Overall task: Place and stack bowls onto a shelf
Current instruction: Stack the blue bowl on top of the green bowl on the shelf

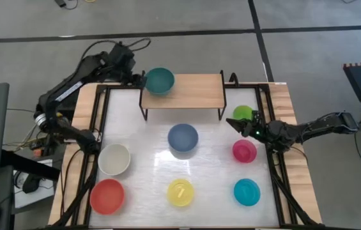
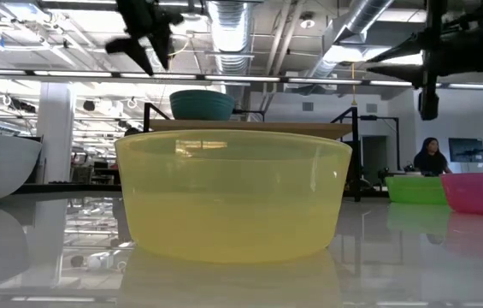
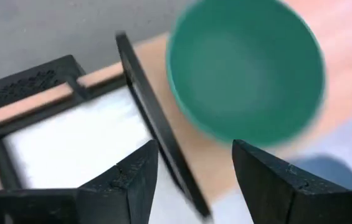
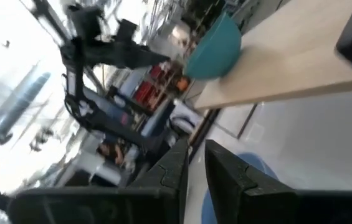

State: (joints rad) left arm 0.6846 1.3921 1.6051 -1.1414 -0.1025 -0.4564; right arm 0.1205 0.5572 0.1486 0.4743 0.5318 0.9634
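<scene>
Left gripper (image 1: 137,78) hangs empty, fingers about half open, just beside the teal bowl (image 1: 160,81), which sits upright, mouth up, at the left end of the shelf (image 1: 193,89). That shelf runs lengthwise across the table's far side. Right gripper (image 1: 249,127), fingers nearly closed and empty, hovers between the lime green bowl (image 1: 242,114) and the pink bowl (image 1: 245,151). I count eight bowls: one on the shelf, seven on the table (image 1: 148,169).

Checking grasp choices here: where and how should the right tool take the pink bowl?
Grip the pink bowl by its rim from above, one finger inside and one outside. It sits upright, mouth open. Choose the rim side away from the lime green bowl.
</scene>
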